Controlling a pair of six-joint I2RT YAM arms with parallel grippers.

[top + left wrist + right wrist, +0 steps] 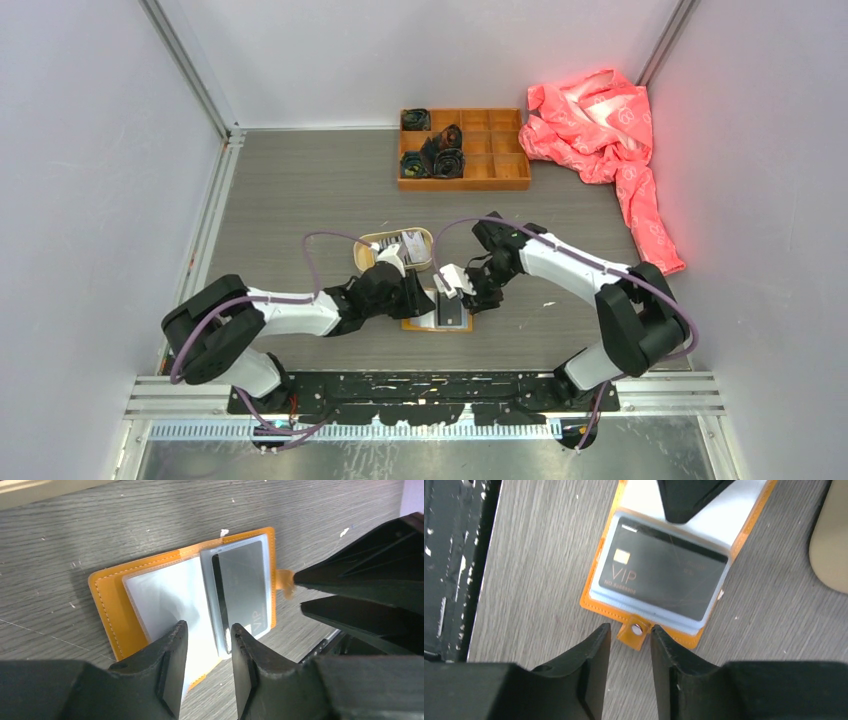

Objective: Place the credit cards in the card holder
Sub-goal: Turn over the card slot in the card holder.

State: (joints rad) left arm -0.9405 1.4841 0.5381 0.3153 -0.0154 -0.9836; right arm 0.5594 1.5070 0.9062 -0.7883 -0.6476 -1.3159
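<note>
Near front edge: stitched mustard wallet [107,610] open, glossy black card [664,575] in clear sleeve [165,595].
Left gripper [208,626] narrowly open above; right gripper [630,627] flanks snap tab [636,634], grip unclear.

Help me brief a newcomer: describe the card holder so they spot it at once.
On the grey table, look near the front edge, centre. The card holder lies open: mustard-orange, a dark VIP card in its sleeve, unlike the tan oval tray beyond it.
</note>
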